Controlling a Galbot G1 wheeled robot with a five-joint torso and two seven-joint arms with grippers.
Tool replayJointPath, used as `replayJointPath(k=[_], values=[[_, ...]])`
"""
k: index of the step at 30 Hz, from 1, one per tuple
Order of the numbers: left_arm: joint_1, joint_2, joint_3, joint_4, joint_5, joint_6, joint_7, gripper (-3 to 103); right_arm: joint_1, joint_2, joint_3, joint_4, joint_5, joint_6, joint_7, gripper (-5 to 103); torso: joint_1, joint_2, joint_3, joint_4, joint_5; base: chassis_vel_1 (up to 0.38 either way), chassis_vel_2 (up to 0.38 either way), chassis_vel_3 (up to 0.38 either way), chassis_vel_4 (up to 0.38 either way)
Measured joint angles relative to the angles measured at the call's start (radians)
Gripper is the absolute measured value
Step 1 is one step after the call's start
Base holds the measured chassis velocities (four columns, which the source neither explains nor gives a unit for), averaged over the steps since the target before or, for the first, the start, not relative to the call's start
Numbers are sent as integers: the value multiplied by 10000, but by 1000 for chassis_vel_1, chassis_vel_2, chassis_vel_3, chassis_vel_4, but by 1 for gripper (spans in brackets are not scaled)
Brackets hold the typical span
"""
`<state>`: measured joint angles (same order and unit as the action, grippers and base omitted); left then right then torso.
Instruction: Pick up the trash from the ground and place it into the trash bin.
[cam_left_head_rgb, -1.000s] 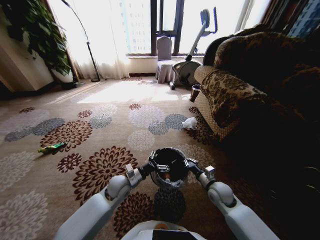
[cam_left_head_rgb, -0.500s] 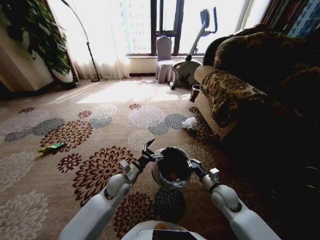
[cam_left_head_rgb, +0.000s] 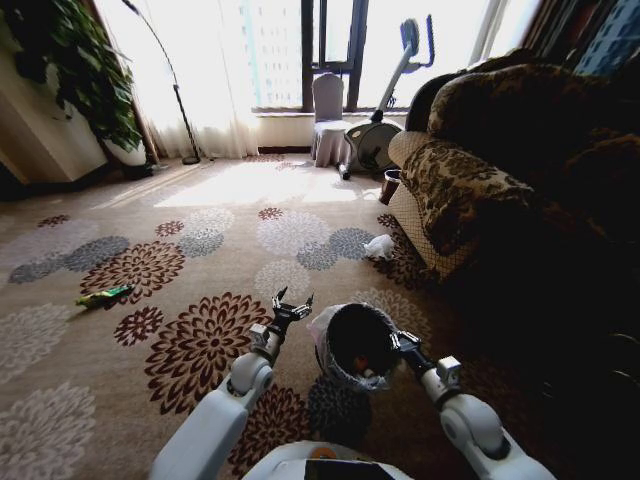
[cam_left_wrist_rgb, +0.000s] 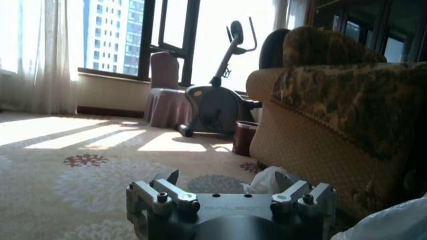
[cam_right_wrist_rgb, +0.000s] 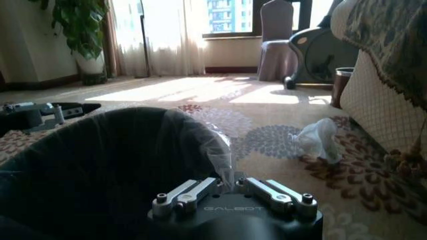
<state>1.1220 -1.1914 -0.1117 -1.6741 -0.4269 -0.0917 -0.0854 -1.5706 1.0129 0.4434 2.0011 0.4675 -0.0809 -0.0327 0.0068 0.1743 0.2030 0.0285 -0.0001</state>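
One pincer (cam_left_head_rgb: 398, 341) on bin rim (cam_left_head_rgb: 340, 312)

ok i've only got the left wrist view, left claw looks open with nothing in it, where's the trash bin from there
Observer: The small round black trash bin with the whitish liner is just to the right of the open left claw, not touching it.
Operator: is the right claw on it
Observer: Yes, the right claw is shut on the bin's rim, at its right side.
Operator: any litter besides the white plastic bag by the sofa
Observer: A green piece lies on the patterned carpet, off to the robot's left.
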Motion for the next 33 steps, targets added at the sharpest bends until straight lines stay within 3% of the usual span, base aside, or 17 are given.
replayJointPath(k=[5,19,20,23,30,33], values=[[32,-86,-58,405,136,-194,17,98,-117,-82,28,59,23,80,-71,4,-1,0,-1,8,2,-130,55,152,-46],[-176,-177,-19,642,137,-238,59,98,-198,5,-131,363,41,81,-74,4,3,-1,3,3,-1,-295,35,285,-27],[-190,-171,-24,647,133,-233,59,96,-215,4,-153,380,41,87,-77,4,3,-1,3,3,1,-217,-42,275,40],[-251,-147,-38,726,123,-207,64,101,-371,-8,-292,449,13,176,-179,4,3,-1,3,2,0,-193,-87,190,91],[-293,-211,13,808,129,-184,80,96,-425,15,-314,487,-6,206,-210,4,0,-1,0,5,0,-146,-139,141,142],[-312,-220,13,834,134,-182,84,98,-426,20,-327,495,-12,237,-213,4,0,-1,0,4,0,-156,-204,154,207]])
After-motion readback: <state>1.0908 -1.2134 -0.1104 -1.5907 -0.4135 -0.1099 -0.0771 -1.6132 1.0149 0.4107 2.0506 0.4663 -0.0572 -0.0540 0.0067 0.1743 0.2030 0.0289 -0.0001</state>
